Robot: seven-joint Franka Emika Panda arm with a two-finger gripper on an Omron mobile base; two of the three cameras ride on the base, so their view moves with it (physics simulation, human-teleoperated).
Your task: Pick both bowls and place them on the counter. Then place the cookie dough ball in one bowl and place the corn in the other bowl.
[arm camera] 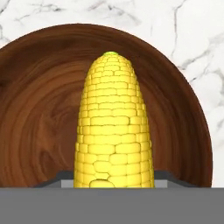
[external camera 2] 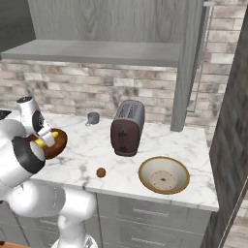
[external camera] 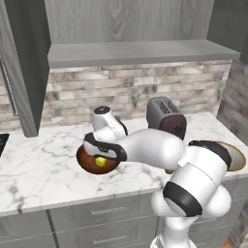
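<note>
In the left base view, the dark wooden bowl (external camera: 97,162) sits at the centre left of the frame on the marble counter (external camera: 38,164), partly covered by the robot's forearm. The gripper (external camera: 102,156) hangs over the bowl's mouth, and the yellow corn (external camera: 100,162) shows as a small bright spot just under it, inside the bowl's rim. Right of centre stands a dark toaster (external camera: 167,117) near the brick wall, and at the far right edge the shallow tan bowl (external camera: 237,157) peeks out from behind the robot's elbow.

In the right base view, the wooden bowl (external camera 2: 53,144) lies at the left edge of the frame with the corn (external camera 2: 47,138) above its opening, held at the gripper (external camera 2: 43,140). A small grey mug (external camera 2: 93,118) stands further back, left of the toaster (external camera 2: 128,128). Below the toaster, near the counter's front edge (external camera 2: 121,186), rests the cookie dough ball (external camera 2: 100,172), apart from both bowls. The tan bowl (external camera 2: 163,175) sits at the lower right of the counter, cream inside showing.

In the hand view, the corn (arm camera: 114,127) stands up the middle of the frame, its green tip at the top, with the wooden bowl (arm camera: 39,118) spread behind it. The fingers are clamped on the cob's lower end, their tips showing on either side of it.
</note>
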